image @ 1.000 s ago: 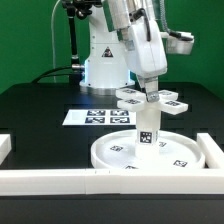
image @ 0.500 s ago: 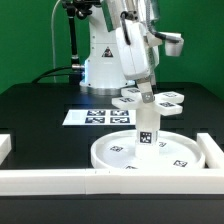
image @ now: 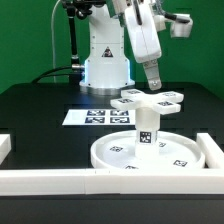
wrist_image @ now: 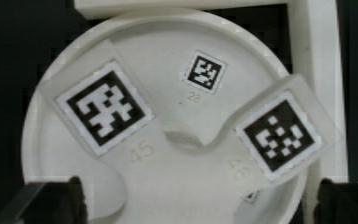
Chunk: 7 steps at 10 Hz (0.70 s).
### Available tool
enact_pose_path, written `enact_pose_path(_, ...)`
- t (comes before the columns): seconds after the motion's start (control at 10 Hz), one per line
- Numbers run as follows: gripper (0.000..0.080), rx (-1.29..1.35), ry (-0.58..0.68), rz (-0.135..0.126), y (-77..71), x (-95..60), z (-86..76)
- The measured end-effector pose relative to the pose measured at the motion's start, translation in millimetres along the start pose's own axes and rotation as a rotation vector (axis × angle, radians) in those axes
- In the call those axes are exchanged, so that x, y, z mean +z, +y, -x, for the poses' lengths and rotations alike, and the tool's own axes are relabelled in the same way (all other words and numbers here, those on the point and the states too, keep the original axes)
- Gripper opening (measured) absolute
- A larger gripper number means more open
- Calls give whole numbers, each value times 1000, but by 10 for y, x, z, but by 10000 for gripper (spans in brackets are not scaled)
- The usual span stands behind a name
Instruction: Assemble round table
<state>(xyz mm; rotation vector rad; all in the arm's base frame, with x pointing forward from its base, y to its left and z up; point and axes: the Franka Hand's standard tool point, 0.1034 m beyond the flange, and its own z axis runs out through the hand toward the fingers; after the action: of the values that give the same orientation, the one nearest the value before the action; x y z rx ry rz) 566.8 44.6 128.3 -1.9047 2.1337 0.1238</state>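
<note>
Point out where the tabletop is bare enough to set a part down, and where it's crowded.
Bare black table lies at the exterior view's left, between the marker board and the white rail. The centre is crowded: round disc, upright leg, cross-shaped foot, the claw just above.

Round disc (image: pixel 150 153), leg (image: pixel 148 126) and cross-shaped foot (image: pixel 152 98): smooth, slightly glossy white plastic; table (image: pixel 40 105): matt black.

One disc (image: pixel 145 152), one leg (image: pixel 147 125), one cross-shaped foot (image: pixel 150 99), one marker board (image: pixel 98 117).
</note>
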Motion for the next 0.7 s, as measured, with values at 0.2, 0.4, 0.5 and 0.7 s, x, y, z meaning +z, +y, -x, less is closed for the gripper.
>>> enact_pose_path(0.2,649,-94,4,24,29,20,16)
enact_pose_path(0.4,649,-423,12,93,29,18,88)
enact_pose_path(0.5,649,-556,9,120,41,17,115)
enact_pose_path(0.7,649,-771,-16,136,39,28,137)
